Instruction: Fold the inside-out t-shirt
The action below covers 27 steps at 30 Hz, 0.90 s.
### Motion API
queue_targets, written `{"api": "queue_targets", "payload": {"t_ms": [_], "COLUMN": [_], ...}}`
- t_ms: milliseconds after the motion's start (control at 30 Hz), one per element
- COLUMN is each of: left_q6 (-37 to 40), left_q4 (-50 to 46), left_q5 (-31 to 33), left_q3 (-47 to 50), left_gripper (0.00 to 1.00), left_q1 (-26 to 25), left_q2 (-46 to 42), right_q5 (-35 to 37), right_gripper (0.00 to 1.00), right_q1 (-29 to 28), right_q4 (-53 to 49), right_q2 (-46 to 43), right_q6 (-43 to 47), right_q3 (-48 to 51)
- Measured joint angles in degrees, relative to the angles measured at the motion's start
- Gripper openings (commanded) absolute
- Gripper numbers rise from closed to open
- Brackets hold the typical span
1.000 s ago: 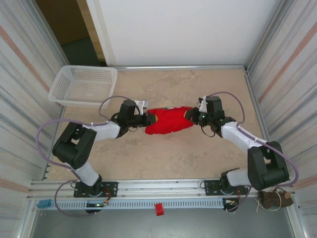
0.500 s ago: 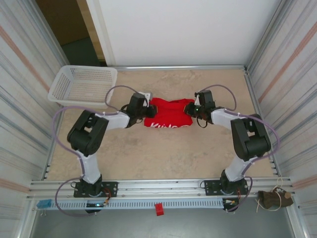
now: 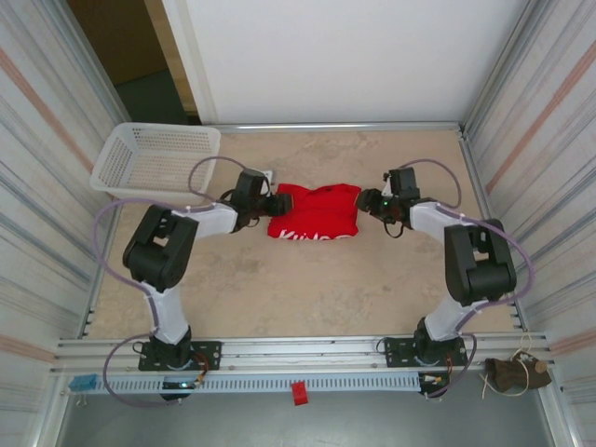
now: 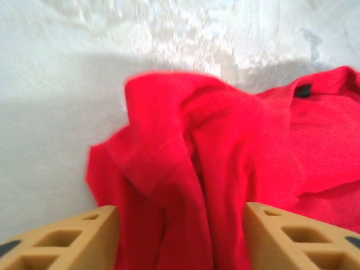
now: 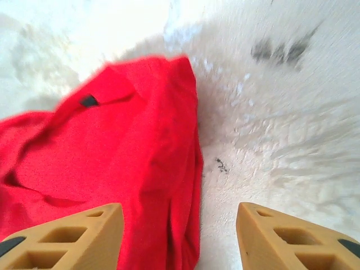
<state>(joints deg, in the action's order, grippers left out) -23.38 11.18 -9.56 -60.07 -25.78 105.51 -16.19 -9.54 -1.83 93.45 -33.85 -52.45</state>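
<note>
Seen from above, the red t-shirt lies mid-table. The arms close it in at 9 and 3 o'clock, with the left gripper and right gripper just beside its edges. A white mesh basket blocks 10 o'clock. Bare table lies free at 6 and 12 o'clock, and ribbed side walls bound both flanks

The inside-out t-shirt lies mid-frame between the left gripper and right gripper; the basket sits upper left.

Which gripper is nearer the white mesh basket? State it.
Left. The left gripper sits to the right of the basket; the right gripper lies beyond the red t-shirt, farther right.
</note>
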Motion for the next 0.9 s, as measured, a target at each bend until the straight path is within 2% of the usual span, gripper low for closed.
{"api": "queue_targets", "payload": {"t_ms": [100,233,367,467,667,800,900], "left_q6": [-0.90,-4.00,-9.05,-12.68,-17.31,-19.23,-19.93], "left_q4": [-0.98,1.03,6.56,10.78,17.88,24.63,24.33], "left_q5": [-1.79,-6.86,-12.74,-15.98,-17.81,-17.92,-17.92], "left_q3": [0.04,0.07,1.55,3.63,9.05,13.44,14.53], "left_gripper": [0.71,0.71,0.71,0.71,0.70,0.70,0.72], "left_q1": [1.38,0.39,-2.32,-3.72,-2.14,-1.16,-1.16], "left_q2": [-6.71,-12.37,-10.88,-6.34,3.30,2.34,0.72], "right_q5": [-1.81,-4.09,-5.79,-6.88,-7.26,-7.48,-7.45], "right_gripper": [0.46,0.31,0.17,0.11,0.04,0.04,0.04], "right_q1": [0.68,-1.79,-5.81,-8.41,-8.74,-6.75,-6.29], "right_q4": [-1.31,-1.20,1.07,3.74,9.51,11.02,10.47], "right_q2": [-5.77,-10.64,-10.47,-7.19,1.33,1.84,0.39], "right_q6": [-0.35,-1.92,-4.68,-7.06,-10.84,-12.70,-12.98], "right_q3": [-0.87,-0.96,1.38,3.52,8.68,13.09,13.25]}}
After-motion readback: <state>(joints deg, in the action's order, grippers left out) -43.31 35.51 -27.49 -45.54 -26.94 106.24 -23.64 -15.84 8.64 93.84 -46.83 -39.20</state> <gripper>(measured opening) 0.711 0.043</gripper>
